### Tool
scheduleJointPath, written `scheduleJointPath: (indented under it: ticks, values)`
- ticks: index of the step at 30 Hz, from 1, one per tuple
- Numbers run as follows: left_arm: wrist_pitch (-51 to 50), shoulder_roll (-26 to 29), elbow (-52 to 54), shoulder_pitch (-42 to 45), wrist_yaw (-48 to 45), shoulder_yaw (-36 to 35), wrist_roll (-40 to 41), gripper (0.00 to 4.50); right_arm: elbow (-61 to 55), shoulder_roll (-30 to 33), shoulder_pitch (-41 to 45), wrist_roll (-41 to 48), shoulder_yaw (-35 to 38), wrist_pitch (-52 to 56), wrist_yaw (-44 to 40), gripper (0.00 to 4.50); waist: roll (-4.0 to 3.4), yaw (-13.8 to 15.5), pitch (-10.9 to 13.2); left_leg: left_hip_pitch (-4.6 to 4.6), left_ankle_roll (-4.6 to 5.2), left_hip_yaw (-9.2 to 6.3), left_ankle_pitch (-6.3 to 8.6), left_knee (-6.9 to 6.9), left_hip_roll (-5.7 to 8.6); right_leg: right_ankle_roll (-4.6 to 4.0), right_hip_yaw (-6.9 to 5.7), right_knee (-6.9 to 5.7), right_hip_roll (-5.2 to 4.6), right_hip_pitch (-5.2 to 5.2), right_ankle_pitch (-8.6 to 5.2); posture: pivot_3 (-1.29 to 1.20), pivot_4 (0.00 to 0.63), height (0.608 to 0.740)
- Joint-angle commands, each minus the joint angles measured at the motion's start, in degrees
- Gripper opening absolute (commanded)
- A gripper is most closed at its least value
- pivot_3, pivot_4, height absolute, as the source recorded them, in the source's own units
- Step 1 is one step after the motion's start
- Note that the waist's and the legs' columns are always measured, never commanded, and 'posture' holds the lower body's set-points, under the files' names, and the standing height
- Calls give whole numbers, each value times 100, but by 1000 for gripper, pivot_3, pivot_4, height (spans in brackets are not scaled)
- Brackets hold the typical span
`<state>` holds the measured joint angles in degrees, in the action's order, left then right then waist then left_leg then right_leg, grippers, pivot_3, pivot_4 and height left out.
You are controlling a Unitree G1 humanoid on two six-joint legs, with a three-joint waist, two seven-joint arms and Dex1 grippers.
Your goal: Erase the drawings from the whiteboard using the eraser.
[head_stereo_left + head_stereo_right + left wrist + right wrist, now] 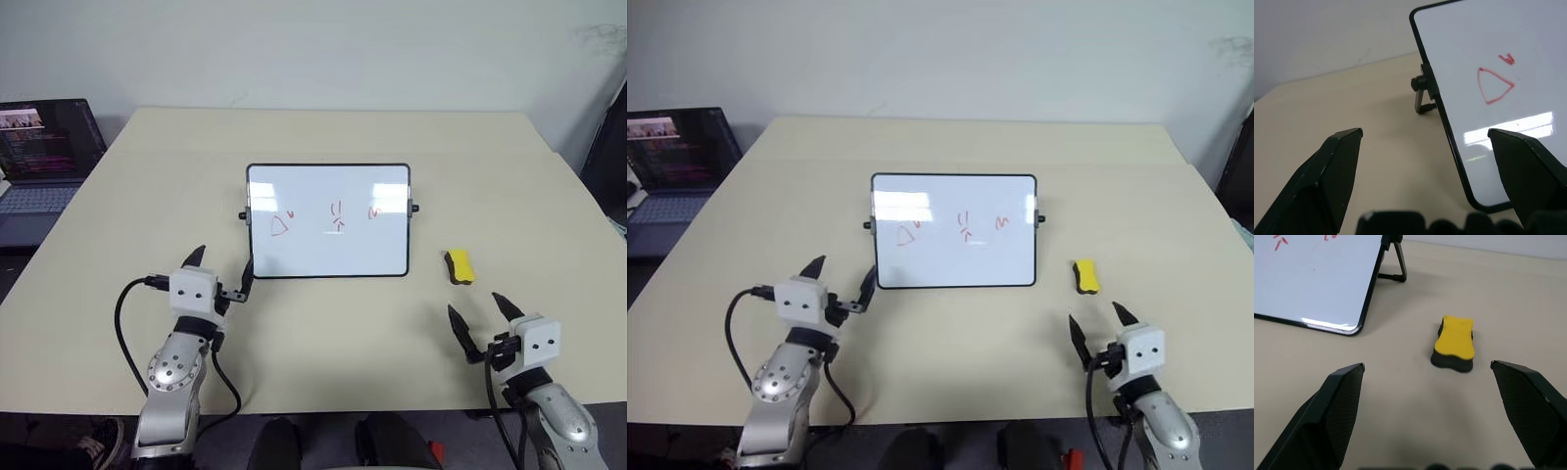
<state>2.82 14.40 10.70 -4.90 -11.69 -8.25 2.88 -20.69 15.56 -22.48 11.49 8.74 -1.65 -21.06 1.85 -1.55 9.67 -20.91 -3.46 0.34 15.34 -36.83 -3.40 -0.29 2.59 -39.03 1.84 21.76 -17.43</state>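
Right wrist view shows eraser [1453,342] beyond wide, empty right end effector [1427,416], near whiteboard [1317,284].

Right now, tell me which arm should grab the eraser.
Right. The eraser lies on the table right of the whiteboard, just ahead of the open right claw. The open left claw sits at the board's lower left corner.

The whiteboard [328,221] stands tilted back on its side supports at the middle of the bench, with three red drawings [337,217] in a row. The eraser [458,265], yellow over black, lies flat near its right side, apart.
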Motion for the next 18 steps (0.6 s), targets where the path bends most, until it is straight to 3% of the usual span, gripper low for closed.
scheduleJointPath:
  ticks: [1,4,10,18]
  values:
    - [-141,-85,113,-93,239,-13,-147,4500,-163,163,37,120,-6,429,-87,4481,0,-9,0,0,0,1,0,-1,0,0,1,0,0,0,0,0,150,740]
    - [-104,-207,82,-343,387,65,-285,4500,196,183,137,-43,-92,416,-66,4481,7,-18,-4,1,0,7,0,-2,-2,0,6,-1,1,-2,0,0,150,740]
    - [-254,23,782,-618,14,-42,-14,4500,-696,188,595,144,248,739,344,4481,4,-15,-1,-11,0,9,0,-2,-5,0,10,-8,7,23,0,0,150,740]
    - [-1280,1626,1469,88,-2128,-271,1828,4500,-1758,267,1258,810,121,2741,784,4481,5,-10,1,-24,-1,10,0,-3,-7,0,4,-7,10,33,0,0,150,740]
